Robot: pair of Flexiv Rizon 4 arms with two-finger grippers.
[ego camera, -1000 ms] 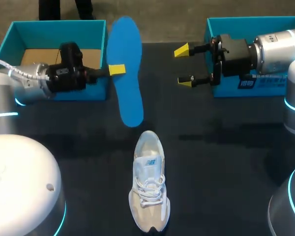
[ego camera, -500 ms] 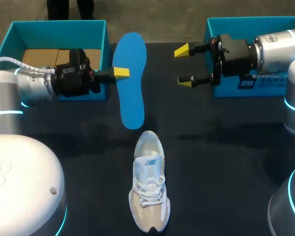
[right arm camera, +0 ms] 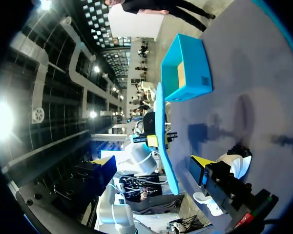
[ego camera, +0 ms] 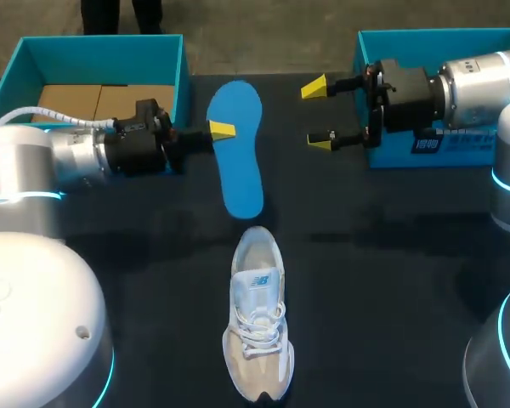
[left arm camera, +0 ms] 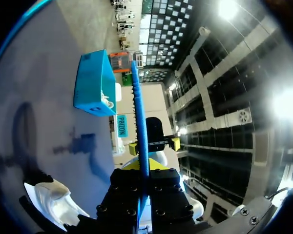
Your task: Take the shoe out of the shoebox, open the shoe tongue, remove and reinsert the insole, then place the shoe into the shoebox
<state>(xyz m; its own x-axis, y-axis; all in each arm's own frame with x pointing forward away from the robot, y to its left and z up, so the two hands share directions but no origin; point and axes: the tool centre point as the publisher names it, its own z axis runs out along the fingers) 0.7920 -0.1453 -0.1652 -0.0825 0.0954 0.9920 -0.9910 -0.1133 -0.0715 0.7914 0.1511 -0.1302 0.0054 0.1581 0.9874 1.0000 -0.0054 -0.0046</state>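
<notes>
On the dark table point(ego camera: 391, 280), head view:
- Two teal shoeboxes at the far side, well apart. Left box point(ego camera: 34, 59) open, brown cardboard showing inside. Right box point(ego camera: 442, 38) partly hidden behind the right arm.
- Left arm comes in raised across the front of the left box; right arm lies across the front of the right box.
- White shoe point(ego camera: 257, 314) upright on its sole at mid-table, near side, outside both boxes, toe toward the camera, laces tied.
- Blue insole point(ego camera: 240, 144) out of the shoe, between the two boxes, its near end just beyond the shoe's heel. It is held clear of the table.
- Left gripper point(ego camera: 221, 130): jaws closed tight on the insole's side edge. The left wrist view has the insole point(left arm camera: 139, 122) edge-on, pinched between the fingers.
- Right gripper point(ego camera: 318, 115): jaws spread wide, holding nothing, beside the insole and apart from it.
</notes>
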